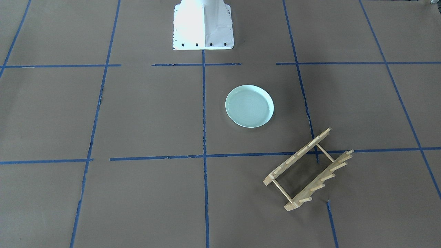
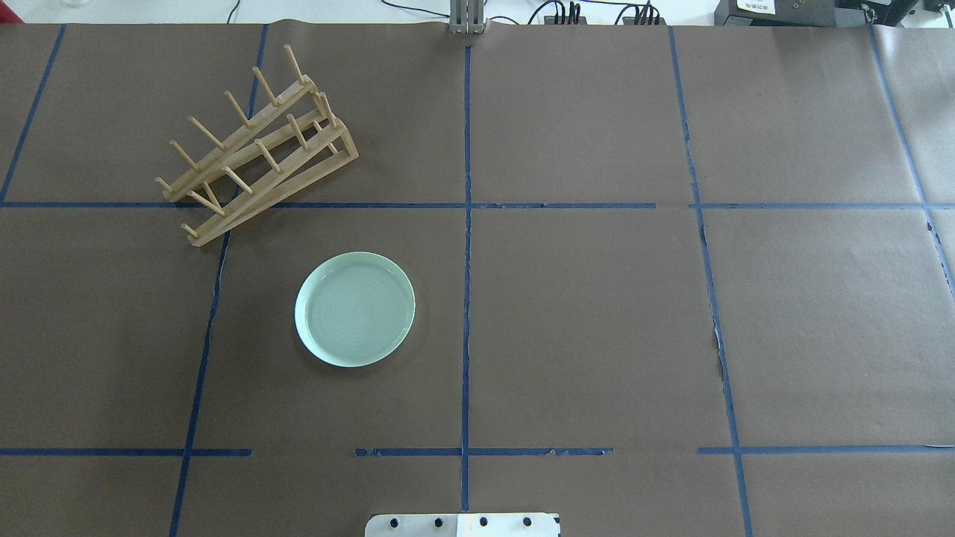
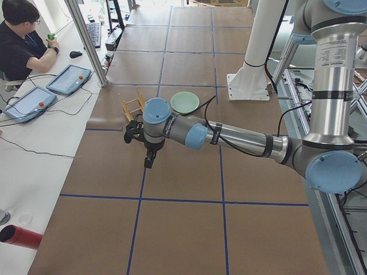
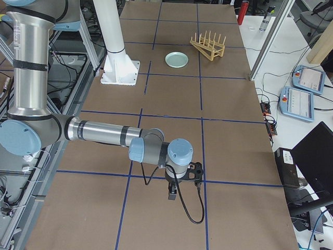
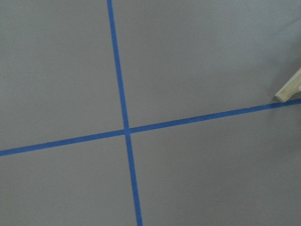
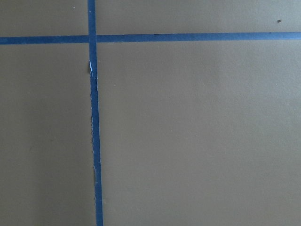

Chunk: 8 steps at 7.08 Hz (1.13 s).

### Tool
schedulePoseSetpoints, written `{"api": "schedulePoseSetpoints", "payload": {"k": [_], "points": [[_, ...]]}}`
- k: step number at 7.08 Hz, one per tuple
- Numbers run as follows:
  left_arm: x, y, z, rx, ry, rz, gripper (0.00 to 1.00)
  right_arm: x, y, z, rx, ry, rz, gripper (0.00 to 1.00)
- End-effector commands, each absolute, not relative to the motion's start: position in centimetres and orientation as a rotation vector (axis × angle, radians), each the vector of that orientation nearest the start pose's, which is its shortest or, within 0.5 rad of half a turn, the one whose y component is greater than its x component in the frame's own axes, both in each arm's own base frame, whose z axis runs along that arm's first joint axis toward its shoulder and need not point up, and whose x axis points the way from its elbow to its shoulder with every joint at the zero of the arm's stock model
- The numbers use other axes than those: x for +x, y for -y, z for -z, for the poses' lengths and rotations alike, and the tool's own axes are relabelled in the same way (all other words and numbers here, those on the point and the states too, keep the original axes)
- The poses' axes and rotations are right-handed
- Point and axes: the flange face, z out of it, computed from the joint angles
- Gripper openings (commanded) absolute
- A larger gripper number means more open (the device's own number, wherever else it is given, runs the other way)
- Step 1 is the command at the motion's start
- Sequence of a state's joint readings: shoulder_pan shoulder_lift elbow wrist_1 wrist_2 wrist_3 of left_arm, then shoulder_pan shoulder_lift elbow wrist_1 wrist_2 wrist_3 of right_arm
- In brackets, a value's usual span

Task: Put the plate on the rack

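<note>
The pale mint-green plate (image 2: 355, 309) lies flat on the brown table, also in the front view (image 1: 249, 106) and both side views (image 3: 184, 102) (image 4: 177, 59). The wooden rack (image 2: 254, 149) stands apart from it, farther from the robot on its left side (image 1: 308, 170) (image 3: 133, 105) (image 4: 207, 46); one rail end shows in the left wrist view (image 5: 290, 88). The left gripper (image 3: 135, 133) hovers above the table near the rack, seen only from the side. The right gripper (image 4: 193, 172) hovers far from both things. I cannot tell whether either is open or shut.
The white robot base (image 1: 203, 26) stands at the table's robot-side edge. Blue tape lines (image 2: 467, 224) grid the brown paper. An operator (image 3: 23, 40) sits at a side bench with tablets (image 3: 70, 78). A red cylinder (image 3: 23, 236) lies near that bench.
</note>
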<state>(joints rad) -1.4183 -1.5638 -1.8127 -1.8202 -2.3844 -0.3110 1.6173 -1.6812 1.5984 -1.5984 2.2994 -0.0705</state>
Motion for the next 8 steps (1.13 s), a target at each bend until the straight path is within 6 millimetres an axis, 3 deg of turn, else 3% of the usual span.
{"api": "schedulePoseSetpoints", "payload": {"k": [1, 3, 5, 6, 7, 8], "points": [[12.5, 52.6, -42.6, 0.198, -1.007, 0.066, 1.0, 8.8, 43.1, -70.2, -0.062, 0.733, -0.018, 1.0], [23.3, 53.4, -34.2, 0.148, -1.053, 0.156, 1.0, 8.7, 43.1, -70.2, -0.063, 0.733, -0.017, 1.0], [35.6, 51.2, -27.8, 0.072, -0.989, 0.248, 1.0, 8.8, 43.1, -70.2, -0.062, 0.733, -0.018, 1.0], [39.8, 50.4, -23.1, -0.008, -0.901, 0.271, 1.0, 8.7, 43.2, -70.1, -0.061, 0.733, -0.016, 1.0], [43.0, 49.3, -20.0, -0.086, -0.835, 0.294, 1.0, 8.8, 43.1, -70.1, -0.061, 0.733, -0.019, 1.0], [46.3, 50.6, -18.0, -0.143, -0.78, 0.342, 1.0, 8.8, 43.1, -70.1, -0.061, 0.733, -0.018, 1.0]]}}
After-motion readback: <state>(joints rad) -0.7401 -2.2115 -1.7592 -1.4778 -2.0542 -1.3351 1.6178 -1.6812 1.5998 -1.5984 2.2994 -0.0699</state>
